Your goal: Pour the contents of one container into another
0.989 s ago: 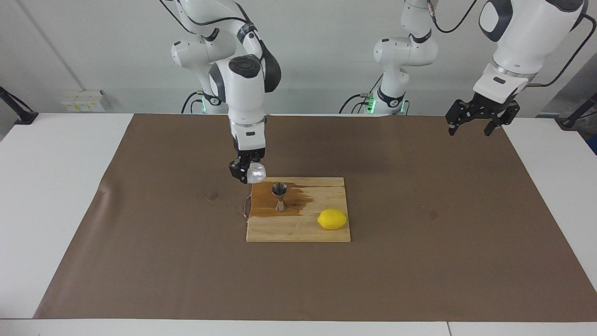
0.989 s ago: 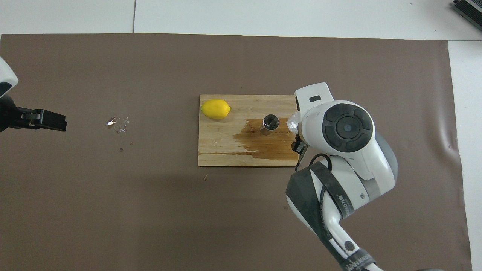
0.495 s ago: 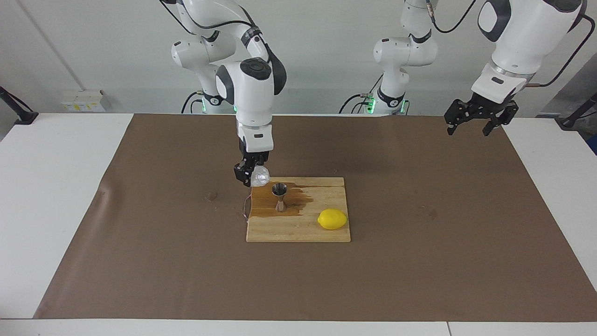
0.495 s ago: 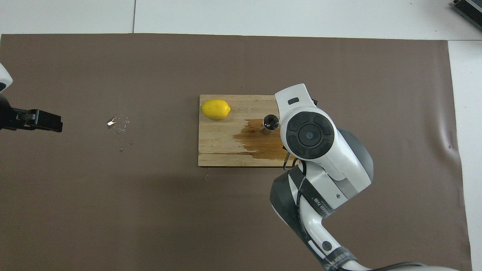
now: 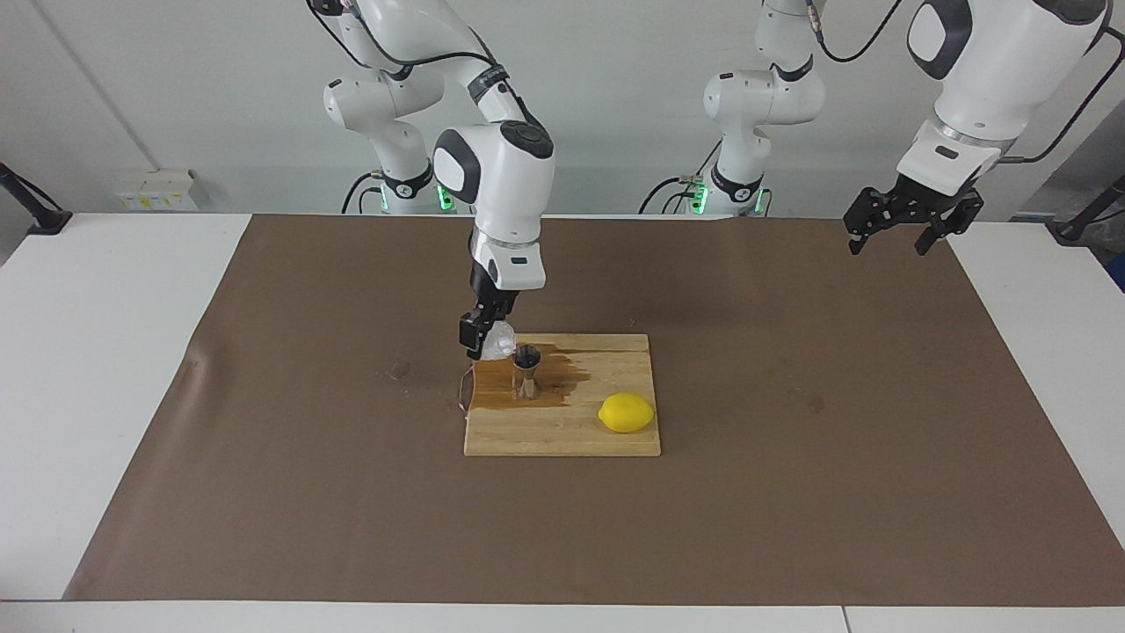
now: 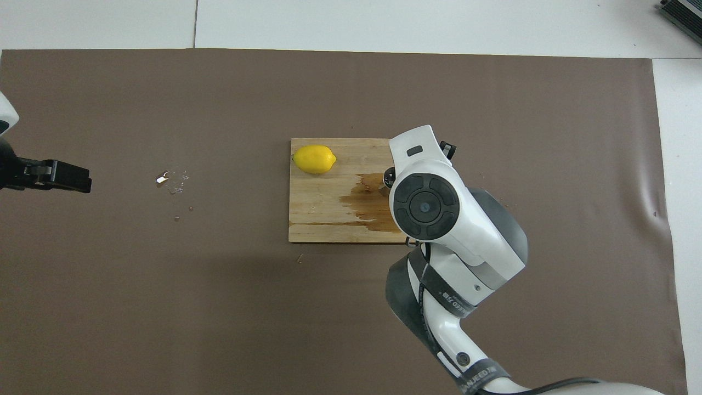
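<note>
Plastic cup point(image 5: 500, 339) tipped in my right gripper point(image 5: 485, 338), clamped tight, its mouth just beside the jigger point(image 5: 526, 371) rim. Jigger upright on the stained cutting board point(image 5: 562, 431), lemon point(image 5: 626, 412) alongside. My left gripper point(image 5: 896, 230) waits, spread wide, over the mat's edge.

Bright, even light is falling from above in both views, leaving the white table point(image 5: 105, 369) and the brown mat point(image 5: 791, 457) evenly lit, with no strong glare showing. In the overhead view a broad soft shadow is lying across the mat on the robots' side of the wooden board point(image 6: 329, 214), its edge running roughly level with the board's nearer edge. Both views are staying sharp across the scene, and straight edges are showing no noticeable bending toward the borders.
</note>
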`<state>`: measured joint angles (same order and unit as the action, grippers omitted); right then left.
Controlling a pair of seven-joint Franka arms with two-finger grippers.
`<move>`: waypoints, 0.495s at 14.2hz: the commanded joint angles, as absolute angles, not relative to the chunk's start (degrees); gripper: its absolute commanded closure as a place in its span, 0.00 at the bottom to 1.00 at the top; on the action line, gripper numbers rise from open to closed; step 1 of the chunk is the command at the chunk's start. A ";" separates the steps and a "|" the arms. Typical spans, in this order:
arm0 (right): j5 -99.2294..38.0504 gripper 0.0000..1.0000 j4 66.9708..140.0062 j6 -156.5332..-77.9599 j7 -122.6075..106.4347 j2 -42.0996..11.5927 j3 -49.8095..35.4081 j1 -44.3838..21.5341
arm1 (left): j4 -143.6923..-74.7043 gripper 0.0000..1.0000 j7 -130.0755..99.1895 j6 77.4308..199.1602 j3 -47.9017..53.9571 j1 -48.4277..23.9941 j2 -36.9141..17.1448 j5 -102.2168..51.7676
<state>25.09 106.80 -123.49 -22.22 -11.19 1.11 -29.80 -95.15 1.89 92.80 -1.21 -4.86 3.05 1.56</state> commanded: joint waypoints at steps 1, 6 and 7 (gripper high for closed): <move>26.98 0.75 105.56 -122.69 -20.48 -11.95 0.97 -30.15 | -95.54 0.00 1.93 93.16 3.31 0.50 3.52 0.45; 26.98 0.75 105.56 -122.70 -20.57 -12.13 0.88 -30.23 | -95.71 0.00 2.28 93.78 5.80 3.60 3.69 -1.05; 26.98 0.75 105.56 -122.70 -20.57 -12.13 0.88 -30.32 | -95.63 0.00 2.37 93.69 5.63 3.69 3.52 -1.05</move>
